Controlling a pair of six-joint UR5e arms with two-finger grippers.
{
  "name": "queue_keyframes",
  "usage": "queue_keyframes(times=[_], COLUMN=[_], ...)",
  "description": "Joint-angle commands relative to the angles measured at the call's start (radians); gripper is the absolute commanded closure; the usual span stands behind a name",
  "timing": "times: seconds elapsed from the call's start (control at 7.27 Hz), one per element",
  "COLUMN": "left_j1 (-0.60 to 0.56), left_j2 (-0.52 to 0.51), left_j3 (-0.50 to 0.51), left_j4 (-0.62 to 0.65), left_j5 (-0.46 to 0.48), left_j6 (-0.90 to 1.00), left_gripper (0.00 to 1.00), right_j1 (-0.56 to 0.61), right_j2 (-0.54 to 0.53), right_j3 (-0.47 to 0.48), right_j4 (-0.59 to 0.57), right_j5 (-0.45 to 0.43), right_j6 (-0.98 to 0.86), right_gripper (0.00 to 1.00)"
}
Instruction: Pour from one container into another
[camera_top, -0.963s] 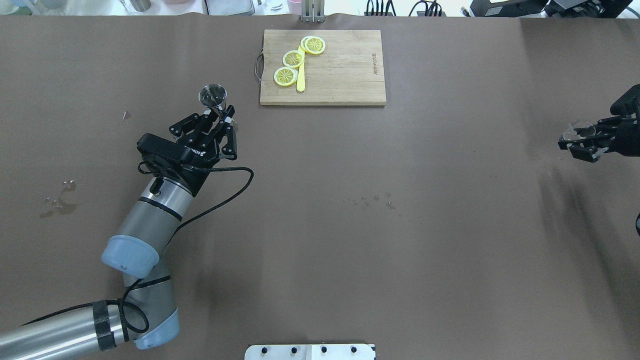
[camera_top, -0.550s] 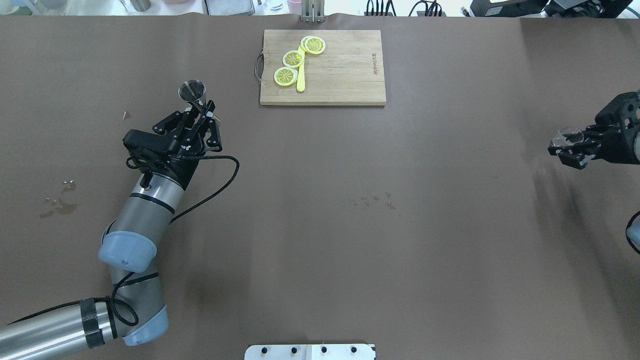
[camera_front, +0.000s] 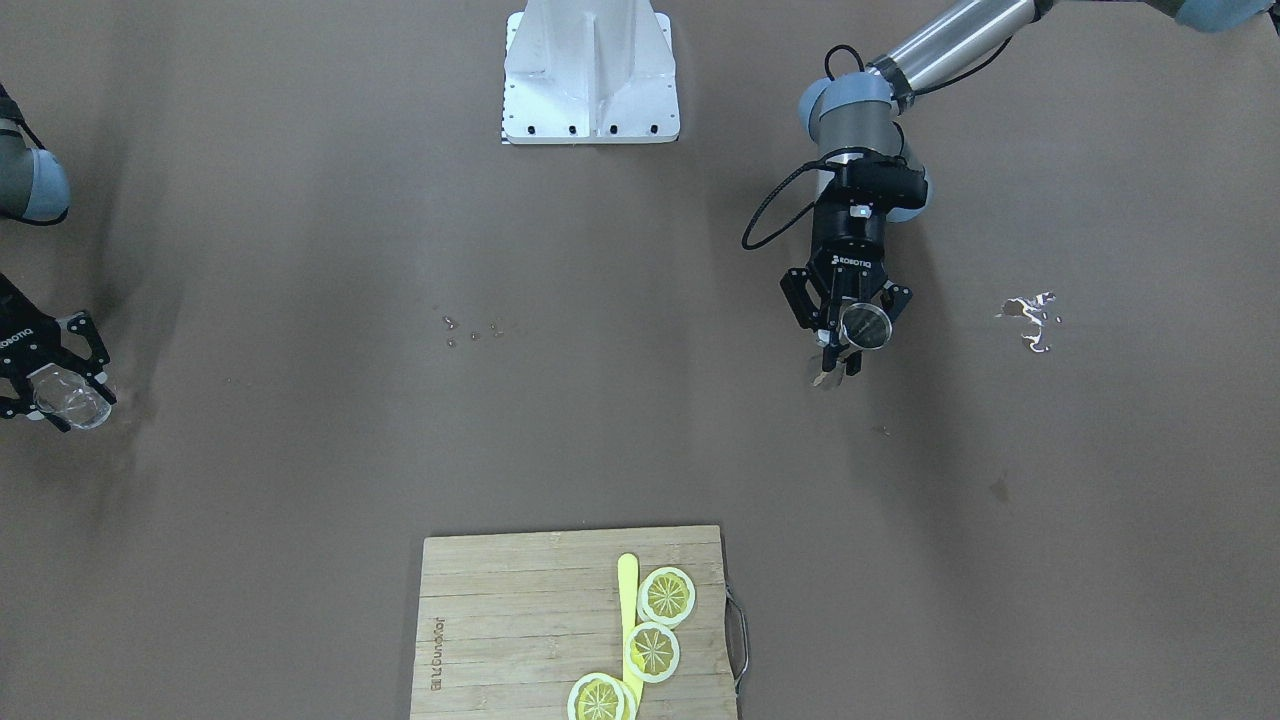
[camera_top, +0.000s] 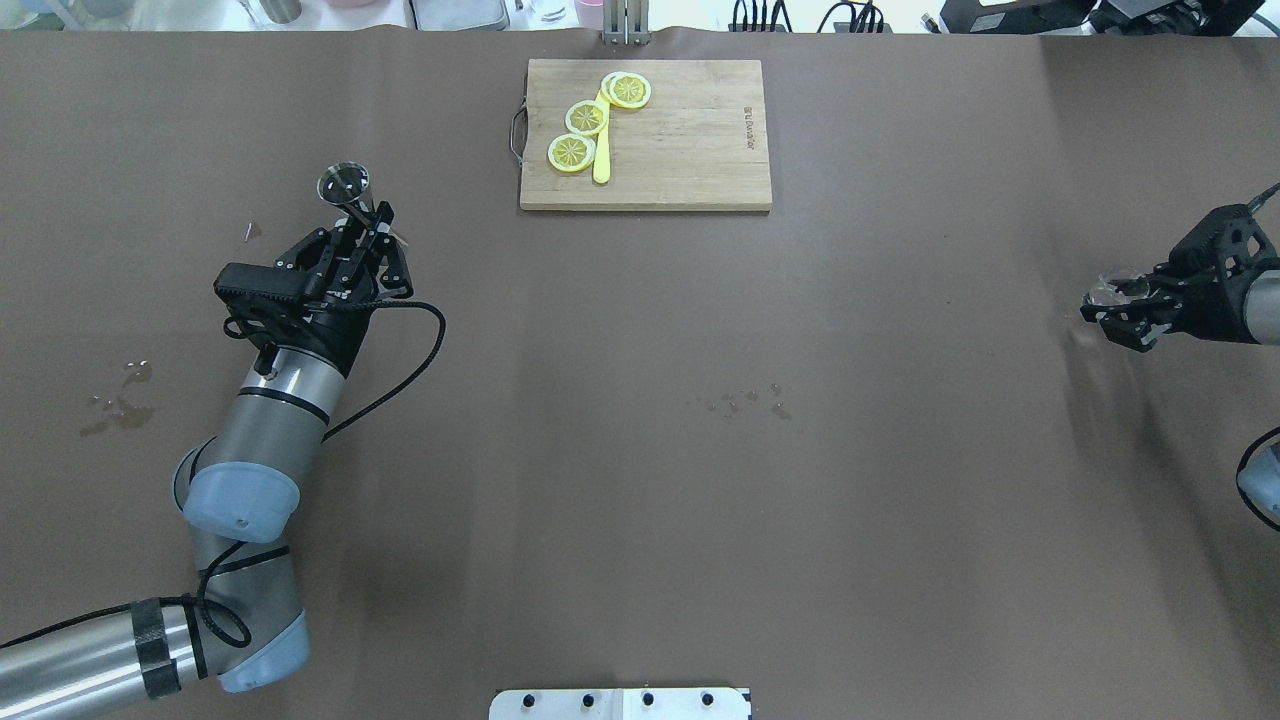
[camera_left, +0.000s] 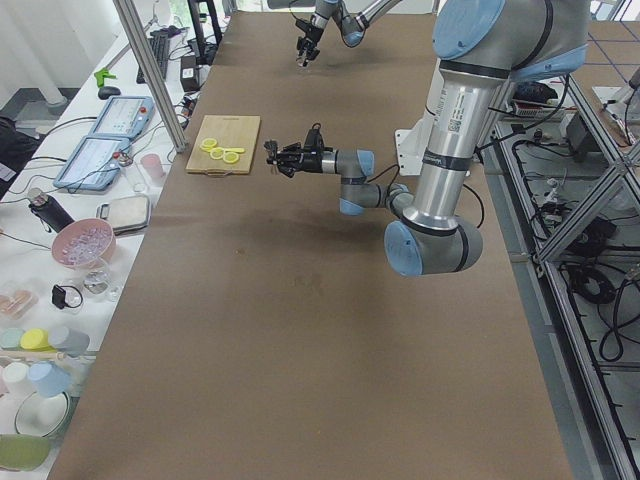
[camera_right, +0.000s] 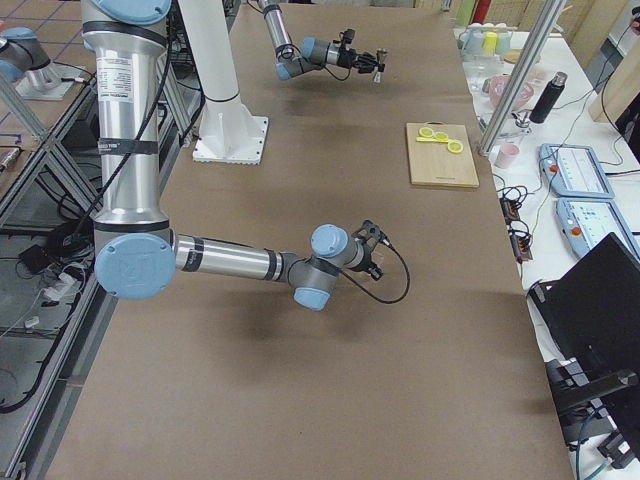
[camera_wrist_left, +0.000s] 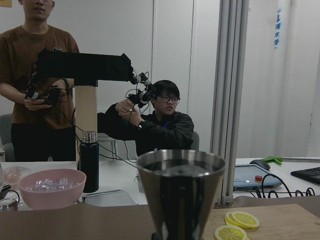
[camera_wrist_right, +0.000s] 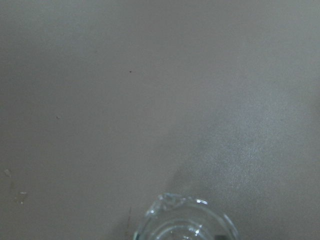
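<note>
The left gripper (camera_top: 372, 228) is clamped on the lower part of a steel jigger (camera_top: 343, 183). It holds the jigger upright, clear of the desk (camera_top: 640, 450), on the robot's left of the cutting board (camera_top: 690, 150) and slightly nearer the robot. The right gripper (camera_top: 1112, 318) is closed around a clear glass (camera_top: 1112, 289), well apart from the board on its other side. Lemon slices (camera_top: 586, 117) lie on the board.
</note>
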Motion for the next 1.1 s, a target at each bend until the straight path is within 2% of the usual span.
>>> queue_keyframes(times=[0.0, 0.41, 0.96], left_j1=[-0.001, -0.001, -0.003], left_j2=[0.037, 0.07, 0.083], left_j3=[0.0, 0.001, 0.001], left_j4=[0.003, 0.018, 0.166], left_j5=[0.02, 0.061, 0.068], left_j6=[-0.037, -0.061, -0.225], left_gripper=[1.0, 1.0, 1.0], right_j1=[-0.011, -0.021, -0.036], right_j2=[0.003, 0.013, 0.03], right_j3=[-0.034, -0.046, -0.066], right_j4=[0.046, 0.056, 0.058], right_j5=[-0.009, -0.009, -0.009], right_j6=[0.001, 0.005, 0.005], right_gripper=[1.0, 1.0, 1.0])
